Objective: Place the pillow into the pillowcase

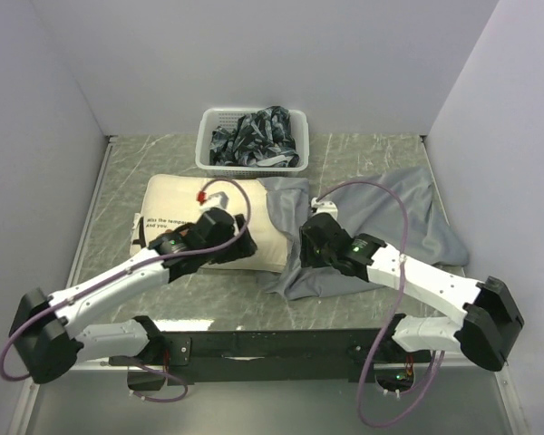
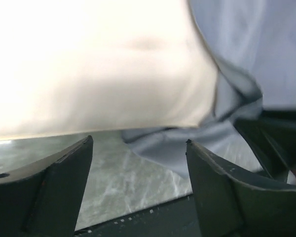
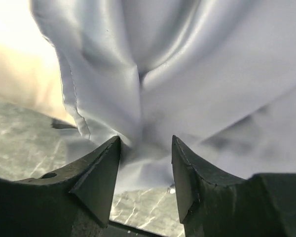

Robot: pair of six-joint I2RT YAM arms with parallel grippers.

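Grey pillowcase [image 1: 408, 217] edge over cream pillow [image 1: 177, 204] end, table [image 1: 208, 304] strip nearside

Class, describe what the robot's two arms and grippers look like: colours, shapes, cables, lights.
The left arm and right arm both have white links joined by chunky black joint housings. A looping purple cable runs along each. A small green light glows near the right wrist. The left gripper and right gripper each carry two dark, wedge-shaped fingers tapering to blunt tips.

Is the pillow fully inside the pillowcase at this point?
No, most of the cream pillow lies uncovered, with only its right end reaching the grey pillowcase.
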